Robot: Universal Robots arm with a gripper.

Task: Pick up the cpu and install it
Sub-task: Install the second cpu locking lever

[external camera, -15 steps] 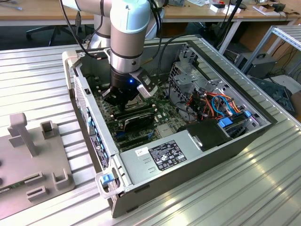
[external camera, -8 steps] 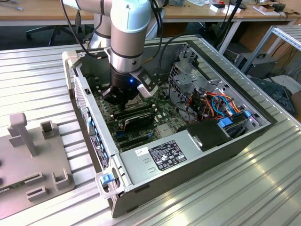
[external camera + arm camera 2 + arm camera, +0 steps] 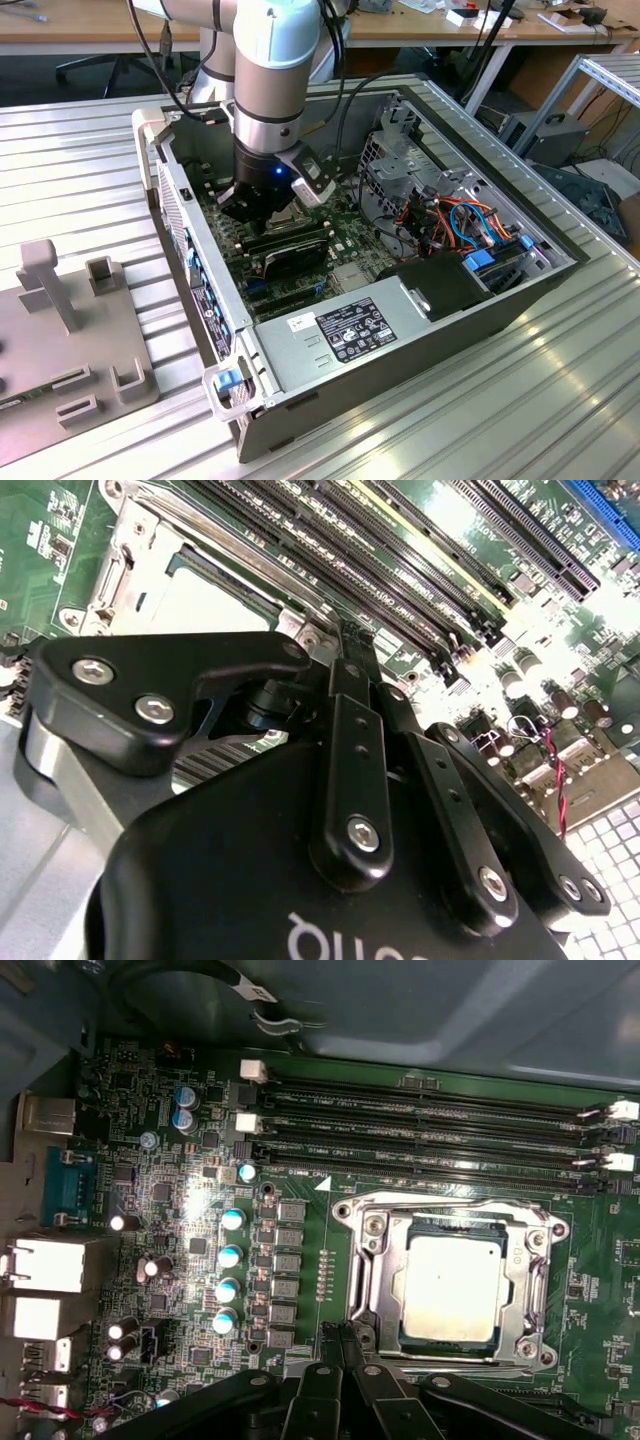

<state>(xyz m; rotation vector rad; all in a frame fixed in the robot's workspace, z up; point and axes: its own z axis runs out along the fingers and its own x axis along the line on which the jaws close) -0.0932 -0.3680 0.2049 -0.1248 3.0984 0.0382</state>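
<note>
The cpu [image 3: 450, 1288] lies flat in the socket [image 3: 452, 1285] on the green motherboard [image 3: 180, 1220], its pale metallic face up and the metal socket frame around it on all sides. In the second wrist view the same pale square [image 3: 205, 605] shows beyond the black links of the hand, seated within the frame. Nothing holds it; it sits apart from the fingertips.

The hand [image 3: 342, 1335] hangs low over the board, just beside the edge of the socket frame. In the first wrist view its two slim black fingers [image 3: 350, 1345] come together to a point, tips touching or very nearly so, with nothing between them. In the second wrist view the fingers [image 3: 356, 655] run side by side toward the board and meet near the frame's corner.

Long black memory slots [image 3: 430, 1130] lie in parallel rows just beyond the socket, and a line of small capacitors [image 3: 230, 1270] stands to its other side.

In the exterior view the arm [image 3: 268, 70] reaches down into an open computer case [image 3: 360, 330] that lies on its side on a ribbed metal surface [image 3: 80, 170], and the hand [image 3: 262, 212] is down inside the case above the board. A grey fixture plate [image 3: 70, 340] rests on the surface at the exterior view's left.
</note>
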